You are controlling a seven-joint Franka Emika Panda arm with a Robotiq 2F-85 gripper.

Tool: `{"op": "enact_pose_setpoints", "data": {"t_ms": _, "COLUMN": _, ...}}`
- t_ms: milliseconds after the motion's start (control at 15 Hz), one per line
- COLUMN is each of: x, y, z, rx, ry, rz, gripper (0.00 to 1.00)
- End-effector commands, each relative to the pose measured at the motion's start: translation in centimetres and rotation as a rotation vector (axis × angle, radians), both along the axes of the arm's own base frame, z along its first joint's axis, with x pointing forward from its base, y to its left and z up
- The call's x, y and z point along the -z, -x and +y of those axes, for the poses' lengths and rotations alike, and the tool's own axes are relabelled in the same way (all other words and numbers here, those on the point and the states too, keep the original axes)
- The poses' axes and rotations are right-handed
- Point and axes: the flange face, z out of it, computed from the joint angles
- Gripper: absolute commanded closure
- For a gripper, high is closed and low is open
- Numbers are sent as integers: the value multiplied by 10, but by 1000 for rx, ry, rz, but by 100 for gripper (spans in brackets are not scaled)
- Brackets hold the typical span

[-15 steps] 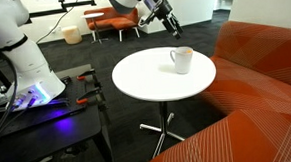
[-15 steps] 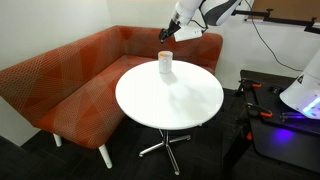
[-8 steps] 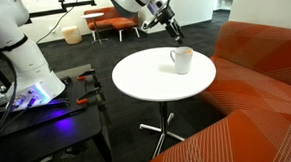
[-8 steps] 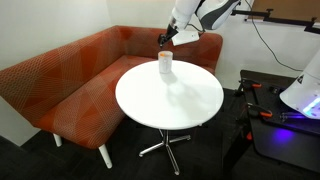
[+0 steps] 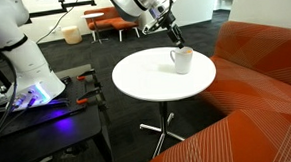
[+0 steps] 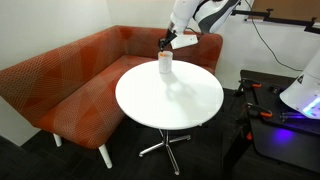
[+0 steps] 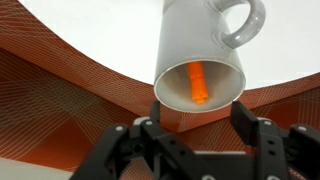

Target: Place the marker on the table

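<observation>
The orange marker [image 7: 196, 82] stands inside the white mug [image 7: 205, 50]; it shows best in the wrist view, looking down into the mug's mouth. The mug stands on the round white table [image 5: 145, 76] near its far edge, also seen in both exterior views [image 5: 181, 59] [image 6: 165, 63]. My gripper [image 7: 200, 118] is open, its two dark fingers spread on either side of the mug's rim, just above it [image 5: 175, 37] [image 6: 164, 44]. Nothing is held between the fingers.
An orange-red sofa [image 6: 70, 85] curves around the table [image 6: 170, 95]. A dark bench with tools [image 5: 47, 111] stands by the robot base. Orange chairs [image 5: 112, 23] stand far behind.
The gripper has moved down and closer to the mug, from higher above it to just over its rim.
</observation>
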Motion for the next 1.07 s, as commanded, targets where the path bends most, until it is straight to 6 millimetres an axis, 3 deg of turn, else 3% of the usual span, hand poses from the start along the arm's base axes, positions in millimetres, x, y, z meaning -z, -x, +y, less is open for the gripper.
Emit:
{"op": "enact_pose_setpoints", "data": {"t_ms": 0, "x": 1, "y": -7, "z": -5, "rx": -9, "ry": -1, "rz": 11, "gripper": 31}}
{"op": "enact_pose_setpoints", "data": {"t_ms": 467, "x": 3, "y": -14, "z": -10, "rx": -23, "ry": -4, "rz": 20, "gripper": 39}}
{"op": "enact_pose_setpoints", "data": {"t_ms": 1000, "x": 14, "y": -29, "z": -10, "rx": -60, "ry": -7, "rz": 48, "gripper": 38}}
